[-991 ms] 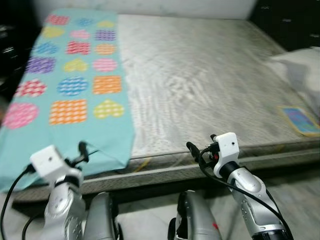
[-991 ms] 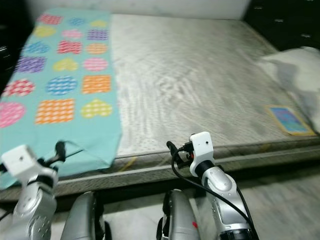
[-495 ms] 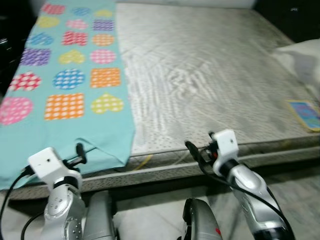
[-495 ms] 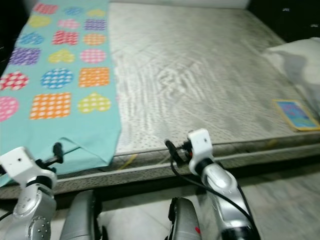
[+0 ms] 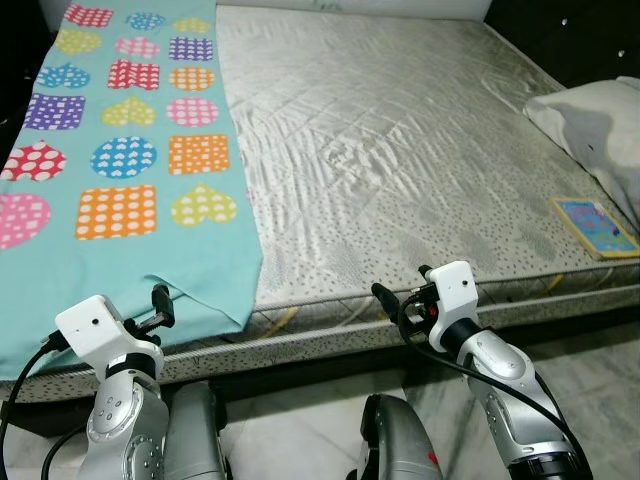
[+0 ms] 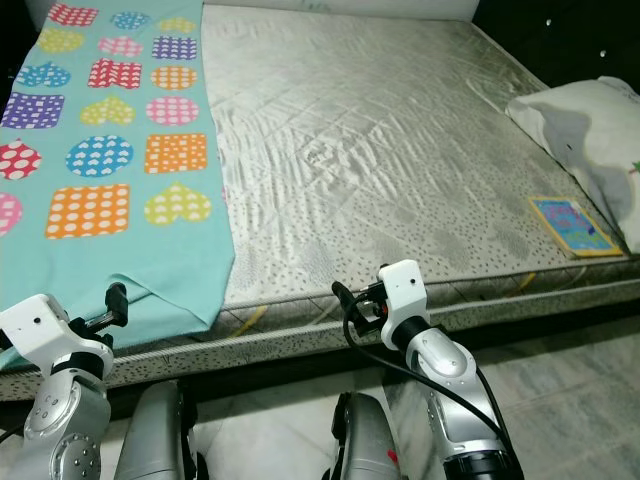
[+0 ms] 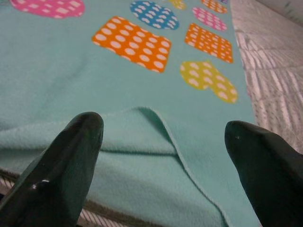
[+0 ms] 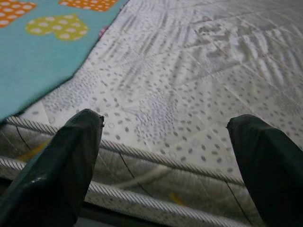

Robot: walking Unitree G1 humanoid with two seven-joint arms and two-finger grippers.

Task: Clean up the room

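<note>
A teal blanket (image 5: 140, 170) with coloured hearts, circles and squares lies along the left side of a bare grey mattress (image 5: 400, 150). Its near corner is folded over at the mattress edge (image 7: 142, 137). My left gripper (image 5: 160, 305) hovers open just in front of that folded corner, holding nothing. My right gripper (image 5: 390, 300) is open too, level with the mattress's front edge (image 8: 156, 161) near the middle, nothing between its fingers (image 8: 71, 170).
A white pillow (image 5: 595, 115) lies at the mattress's right side, with a small colourful book (image 5: 593, 224) in front of it. Dark furniture stands behind at the right (image 6: 580, 40). Grey floor (image 5: 590, 340) runs along the bed's front.
The camera has drawn nearer and tilted down, and the picture has sharpened. Both grippers hold about the same pose before the bed edge.
</note>
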